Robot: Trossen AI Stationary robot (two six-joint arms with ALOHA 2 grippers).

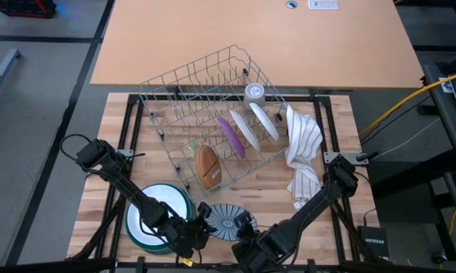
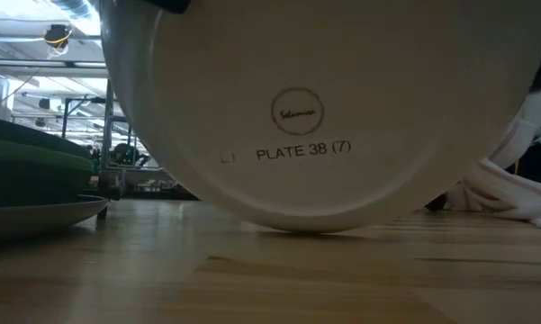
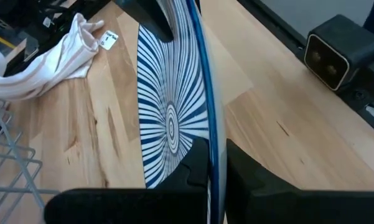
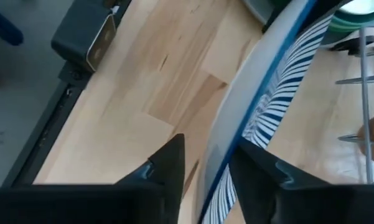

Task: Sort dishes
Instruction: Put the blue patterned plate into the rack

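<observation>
Dishes: the sorting is partly done; some lie out on the table (image 1: 114, 152) near its front edge and some are in the wire rack (image 1: 205, 83).
Stack, left: a stack of large plates (image 1: 158, 216) lies flat at the front left, white on top with green rims beneath it; the low view shows at least three rims, the exact number cannot be told.
Left gripper: the left gripper (image 1: 201, 230) is clenched on the rim of the striped plate (image 1: 226, 221); the left wrist view shows both fingers pinching that blue edge, so this arm seems to be taking it over.
Striped plate: one, blue-and-white, between the two grippers just right of the stack, tilted up on edge with its white underside to the low camera.
Right gripper: the right gripper (image 1: 246, 231) straddles the opposite rim with its fingers apart, apparently letting go.
Rack: one, tilted, holding dishes upright in its slots so they stay apart.
Rack count, left to right: one clear green (image 1: 191, 147), one brown (image 1: 208, 167), one purple (image 1: 231, 136), two white (image 1: 253, 126), plus one cup-like item (image 1: 254, 93) at the back.
Cloth: one white striped cloth (image 1: 302, 155), draped at the rack's right end.
</observation>
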